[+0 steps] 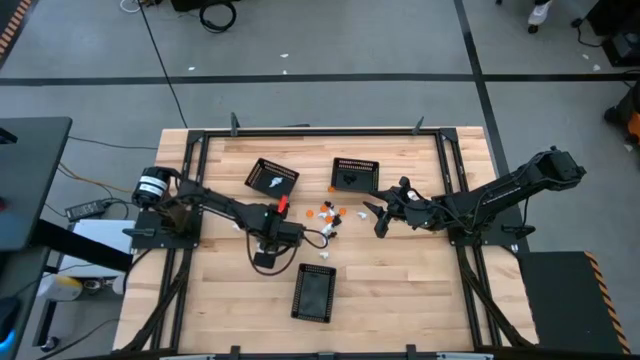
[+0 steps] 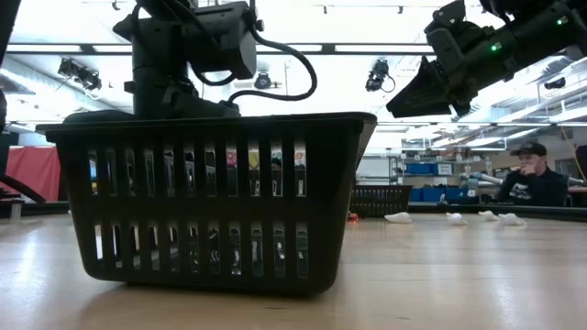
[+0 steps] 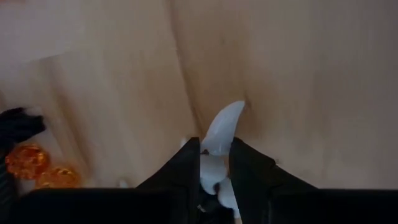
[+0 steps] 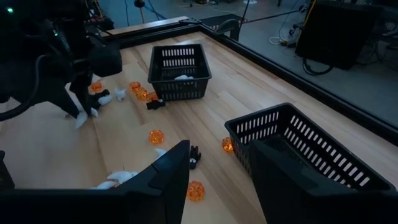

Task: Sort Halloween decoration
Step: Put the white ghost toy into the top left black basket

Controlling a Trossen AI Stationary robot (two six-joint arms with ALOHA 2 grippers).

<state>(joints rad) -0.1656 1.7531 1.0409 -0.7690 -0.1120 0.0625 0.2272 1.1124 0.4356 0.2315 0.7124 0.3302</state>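
Trinkets of the Halloween decoration [image 1: 328, 214] lie scattered in orange, white and black on the wooden table [image 1: 400, 290], mostly in a loose cluster near the middle, between our two arms. Our left gripper [image 3: 214, 163] hangs over the table just left of that cluster, and we see its dark fingers [image 3: 180, 168] clamped on a white trinket [image 3: 222, 127] whose curved tip sticks out past the fingertips. Two orange trinkets [image 3: 37, 168] rest on the wood nearby in the left wrist view.

Our right gripper [image 1: 383, 218] is held above the table to the right of the cluster, close to the far right basket [image 1: 354, 176]. Its fingers [image 4: 168, 171] stand apart with nothing between them.

We count three black mesh baskets: the far left basket [image 1: 271, 178] with something white inside, the far right one, and a near basket [image 1: 314, 292] lying apart from the others. Beyond the table, in the low view, a person [image 2: 530, 179] in a cap sits at the right.
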